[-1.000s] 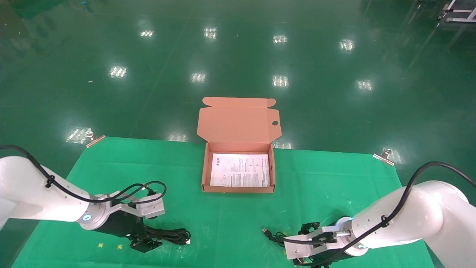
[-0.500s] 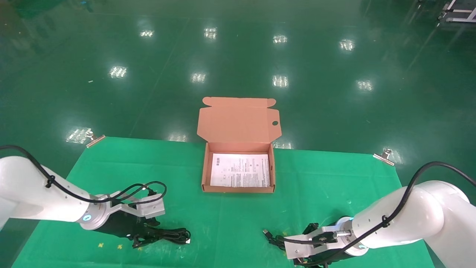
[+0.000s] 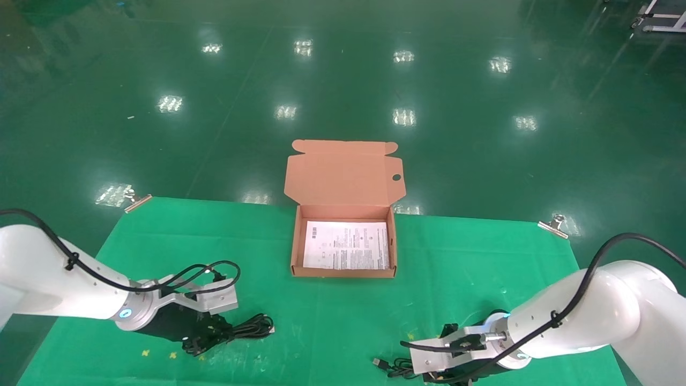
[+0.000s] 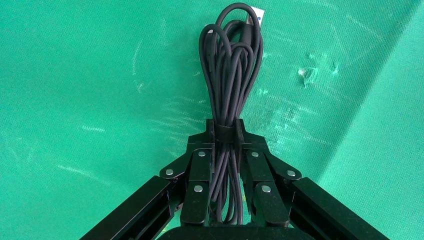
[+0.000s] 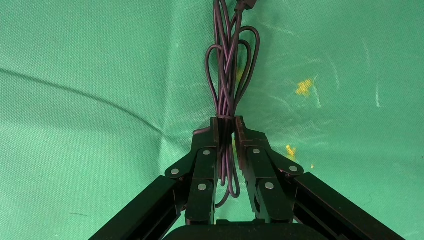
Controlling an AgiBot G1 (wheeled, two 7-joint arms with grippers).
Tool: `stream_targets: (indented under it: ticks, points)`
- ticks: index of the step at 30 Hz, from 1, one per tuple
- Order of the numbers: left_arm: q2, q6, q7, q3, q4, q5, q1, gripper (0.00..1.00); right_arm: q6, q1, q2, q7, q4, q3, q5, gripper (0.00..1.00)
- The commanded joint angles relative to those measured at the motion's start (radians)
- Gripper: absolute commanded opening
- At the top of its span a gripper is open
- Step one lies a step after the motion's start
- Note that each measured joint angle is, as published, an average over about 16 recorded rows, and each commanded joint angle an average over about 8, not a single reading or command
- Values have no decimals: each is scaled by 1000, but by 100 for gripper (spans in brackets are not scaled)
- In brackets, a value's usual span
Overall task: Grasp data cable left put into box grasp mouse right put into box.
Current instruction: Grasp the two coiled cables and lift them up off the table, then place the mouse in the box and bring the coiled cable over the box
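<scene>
Neither item is sitting in the box point(image 3: 296, 244) yet: the left gripper point(image 4: 226, 131) is clamping the data cable point(image 4: 231, 65), while the right gripper point(image 5: 226, 126) is pinching only the mouse cord point(image 5: 227, 75), with the mouse hidden.

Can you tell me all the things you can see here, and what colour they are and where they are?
data cable: one, black bundle with a pale tip, near left of the cloth, pinched in the left gripper.
mouse cord: one, dark looped cord with a plug end, near right of the cloth, pinched in the right gripper; the mouse itself is hidden.
box: one, salmon-orange, lid open, far middle of the cloth.
leaflet: one, white with print, flat inside the box.
cloth: one, green, covering the table.
clips: two, metal, far corners of the cloth.
left gripper: black, shut on the cable.
right gripper: black, shut on the cord.
</scene>
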Motion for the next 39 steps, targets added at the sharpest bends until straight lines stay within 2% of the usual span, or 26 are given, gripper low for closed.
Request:
stream_targets:
  ticks: [1,6,10,16,21,24,28,39]
  points:
    - [0,0,0,0,0,0,0,0,0,0,0,0,0,0,0,0]
    - [-7,2,10,-3,-11,-3,-5,0,0,7,11,6,4,9,8,0]
    - [-39,4,43,-15,-65,-18,-17,0,10,41,62,34,35,52,38,0]
    - [-109,-23,55,-40,-223,-24,-43,0,53,141,155,97,122,130,40,0]
    - [-150,-76,6,-54,-388,7,-61,0,105,232,163,126,156,171,11,0]
    - [-160,-113,-30,-59,-479,38,-67,0,143,281,127,120,147,187,6,0]
    - [-151,-165,-75,-60,-564,92,-78,0,203,342,40,88,92,200,13,0]
    - [-87,-270,-176,-63,-624,226,-117,0,358,479,-218,-119,-219,217,92,0]
